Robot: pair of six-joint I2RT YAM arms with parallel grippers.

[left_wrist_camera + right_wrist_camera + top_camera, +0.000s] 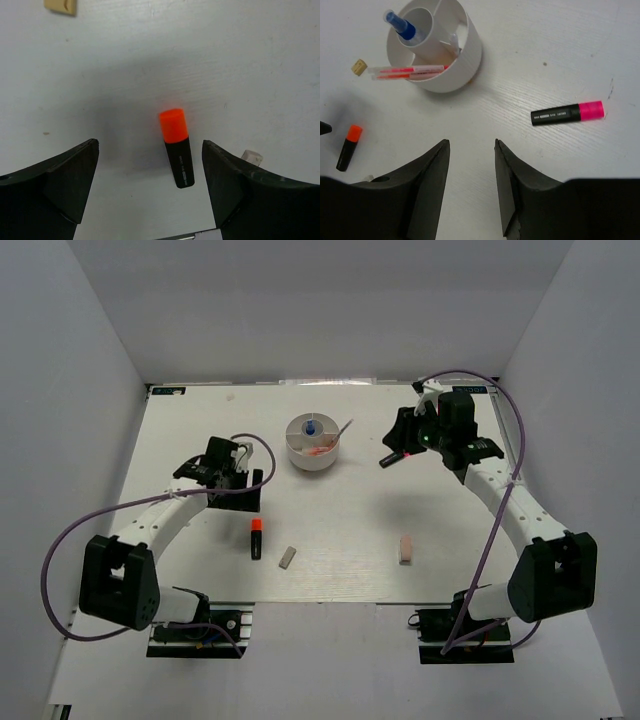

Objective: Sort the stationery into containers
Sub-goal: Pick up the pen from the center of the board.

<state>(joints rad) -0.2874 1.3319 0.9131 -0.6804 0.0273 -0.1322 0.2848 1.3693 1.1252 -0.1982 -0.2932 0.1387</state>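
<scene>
Grey walls box in the white table [200, 430]. At centre of the left-wrist frame the left gripper [149, 144] hangs spread wide and empty straight over the orange-capped highlighter [177, 155]. It lies on the table between the jaws, long axis running up the frame, cap uppermost, so closing should pinch its narrow width. That arm is plainly the nearer.

The right gripper [471, 142], jaws partly apart with nothing in them, has the pink-capped highlighter [567, 113] lying crosswise at the right of its frame, with the tub [470, 55] at upper left.

Counted: two highlighters, three loose erasers [287, 558], and one tub holding two pink pens [407, 72] and one blue-capped bottle [402, 25].
</scene>
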